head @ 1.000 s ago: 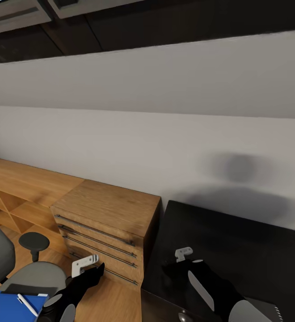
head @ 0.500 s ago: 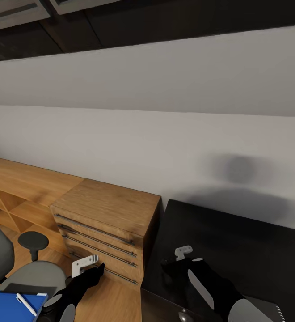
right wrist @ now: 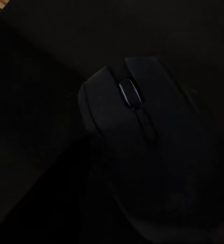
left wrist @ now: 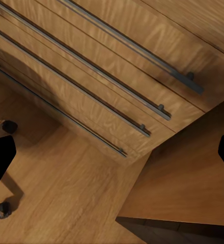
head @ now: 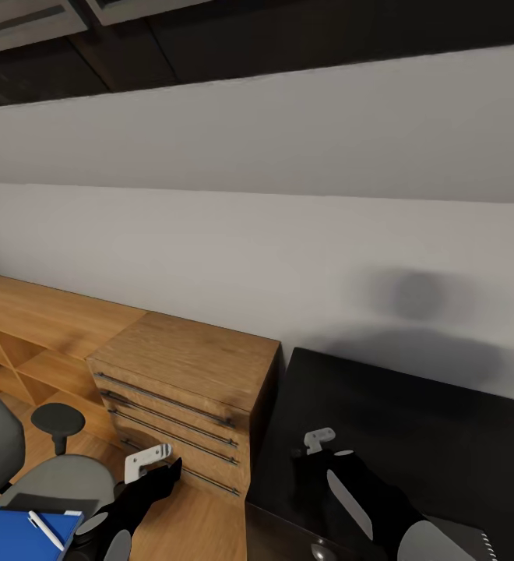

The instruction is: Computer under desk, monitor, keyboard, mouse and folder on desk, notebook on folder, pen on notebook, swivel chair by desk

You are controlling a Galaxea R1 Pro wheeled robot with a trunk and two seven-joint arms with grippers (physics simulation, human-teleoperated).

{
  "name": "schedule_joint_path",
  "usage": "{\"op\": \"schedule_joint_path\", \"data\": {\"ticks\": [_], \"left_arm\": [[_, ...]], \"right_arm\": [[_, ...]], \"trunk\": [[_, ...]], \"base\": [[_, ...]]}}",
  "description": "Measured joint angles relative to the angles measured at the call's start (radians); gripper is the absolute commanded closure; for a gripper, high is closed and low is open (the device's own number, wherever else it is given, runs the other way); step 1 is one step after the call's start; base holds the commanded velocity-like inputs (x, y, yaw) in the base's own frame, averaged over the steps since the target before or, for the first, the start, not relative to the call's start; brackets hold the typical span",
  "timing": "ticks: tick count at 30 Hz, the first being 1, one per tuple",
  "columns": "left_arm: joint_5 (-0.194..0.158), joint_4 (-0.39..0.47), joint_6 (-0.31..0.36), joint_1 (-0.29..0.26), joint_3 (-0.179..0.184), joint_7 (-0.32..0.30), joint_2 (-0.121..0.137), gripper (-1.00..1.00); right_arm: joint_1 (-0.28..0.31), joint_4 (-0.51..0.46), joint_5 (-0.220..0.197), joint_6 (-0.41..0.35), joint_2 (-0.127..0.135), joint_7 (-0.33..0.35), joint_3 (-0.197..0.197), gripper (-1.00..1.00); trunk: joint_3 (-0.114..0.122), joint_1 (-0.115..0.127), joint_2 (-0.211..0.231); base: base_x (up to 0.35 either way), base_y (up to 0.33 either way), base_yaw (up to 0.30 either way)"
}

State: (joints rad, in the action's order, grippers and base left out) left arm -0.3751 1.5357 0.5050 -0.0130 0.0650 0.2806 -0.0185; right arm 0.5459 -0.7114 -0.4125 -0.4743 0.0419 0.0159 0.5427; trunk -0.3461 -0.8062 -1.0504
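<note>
Almost nothing has shifted this last second: my right hand [head: 313, 446] still hovers over the dark worktop [head: 444, 436], the mouse [right wrist: 142, 147] right beneath it, grip state unclear. My left hand [head: 149, 460] hangs by the drawers [head: 171, 421], fingers spread and empty, so the mouse still needs placing.

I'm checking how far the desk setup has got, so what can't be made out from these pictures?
- Right gripper: head view, jaws hidden behind its own wrist; open or shut unclear.
- Mouse: right wrist view, too dark to tell if it is held.
- Swivel chair and blue folder: cut off by the head view's edge.
</note>
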Motion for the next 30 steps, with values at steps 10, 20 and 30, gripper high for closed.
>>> {"op": "schedule_joint_path", "data": {"ticks": [10, 20, 30], "left_arm": [[0.000, 0.000, 0.000, 0.000, 0.000, 0.000, 0.000, -1.00], [-0.001, 0.000, 0.000, 0.000, 0.000, 0.000, 0.000, -1.00], [-0.001, 0.000, 0.000, 0.000, 0.000, -0.001, 0.000, -1.00]], "right_arm": [[0.000, 0.002, 0.001, 0.004, 0.000, 0.001, 0.000, 1.00], [0.000, 0.003, -0.001, 0.006, 0.000, -0.003, 0.000, 1.00], [-0.001, 0.008, -0.013, 0.007, 0.000, -0.003, -0.001, 1.00]], "trunk": [[0.000, 0.000, 0.000], [0.000, 0.000, 0.000], [0.019, 0.023, 0.042]], "base": [[0.000, 0.000, 0.000], [0.000, 0.000, 0.000], [0.000, 0.000, 0.000]]}}
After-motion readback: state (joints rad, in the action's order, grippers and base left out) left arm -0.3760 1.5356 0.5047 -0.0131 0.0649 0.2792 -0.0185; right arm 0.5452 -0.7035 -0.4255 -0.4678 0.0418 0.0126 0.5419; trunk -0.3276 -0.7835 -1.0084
